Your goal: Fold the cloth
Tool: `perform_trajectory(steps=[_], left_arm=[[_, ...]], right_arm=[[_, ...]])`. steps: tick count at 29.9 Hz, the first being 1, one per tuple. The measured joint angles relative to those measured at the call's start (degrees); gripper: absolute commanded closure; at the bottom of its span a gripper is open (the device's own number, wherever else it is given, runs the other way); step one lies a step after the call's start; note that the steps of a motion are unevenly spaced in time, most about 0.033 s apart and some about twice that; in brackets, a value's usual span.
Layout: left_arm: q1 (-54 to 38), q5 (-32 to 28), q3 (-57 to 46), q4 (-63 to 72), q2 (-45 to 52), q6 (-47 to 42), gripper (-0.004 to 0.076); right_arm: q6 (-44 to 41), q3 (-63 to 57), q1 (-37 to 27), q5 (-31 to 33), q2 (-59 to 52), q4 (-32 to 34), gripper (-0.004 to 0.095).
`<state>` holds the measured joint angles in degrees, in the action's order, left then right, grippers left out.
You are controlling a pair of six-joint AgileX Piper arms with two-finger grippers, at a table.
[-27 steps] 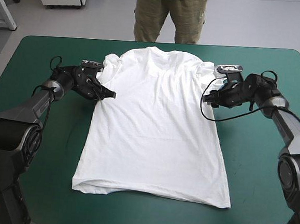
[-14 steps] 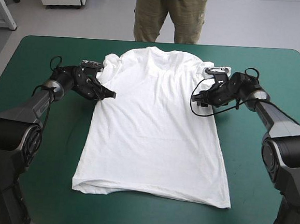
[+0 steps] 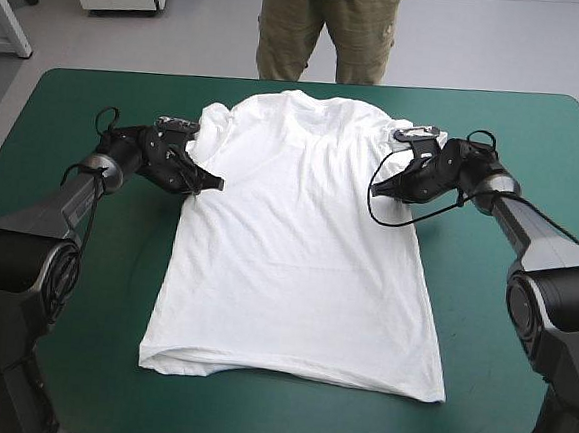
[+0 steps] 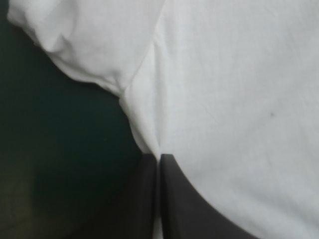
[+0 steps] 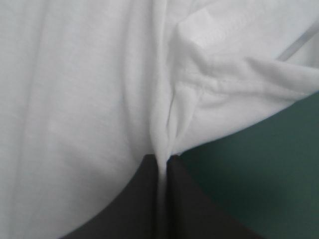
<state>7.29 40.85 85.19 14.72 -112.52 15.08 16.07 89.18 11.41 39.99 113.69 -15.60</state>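
The white T-shirt (image 3: 303,238) lies spread flat on the teal-green table, collar toward the far edge, hem toward the near edge. My left gripper (image 3: 215,183) sits at the shirt's left side just under the sleeve, shut on the T-shirt (image 4: 224,89), a pinch of cloth caught between the black fingers (image 4: 144,199). At the right armpit my right gripper (image 3: 377,188) is shut on the T-shirt (image 5: 89,99) too, with a ridge of fabric rising from between its fingers (image 5: 139,204). Both sleeves are bunched up near the shoulders.
Bare teal-green cover (image 3: 82,301) lies to either side of the shirt and along the near edge. A black cable loops onto the shirt beside the right gripper.
My right gripper slid in to the shirt's right armpit and went from open to shut on the cloth. The left arm and the shirt stayed put.
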Motion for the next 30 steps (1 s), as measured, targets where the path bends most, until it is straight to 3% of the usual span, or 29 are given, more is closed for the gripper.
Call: perform_trajectory(steps=[20, 30], left_arm=[[0.00, 5.67, 11.45, -0.19, 23.57, 0.41, 0.0733], [0.00, 12.78, 11.56, -1.44, 40.48, 1.28, 0.0733]], right_arm=[[1.08, -0.13, 0.00, 0.97, -32.93, 0.15, 0.0908], [1.21, -0.13, 0.00, 10.24, -50.52, 0.37, 0.0907]])
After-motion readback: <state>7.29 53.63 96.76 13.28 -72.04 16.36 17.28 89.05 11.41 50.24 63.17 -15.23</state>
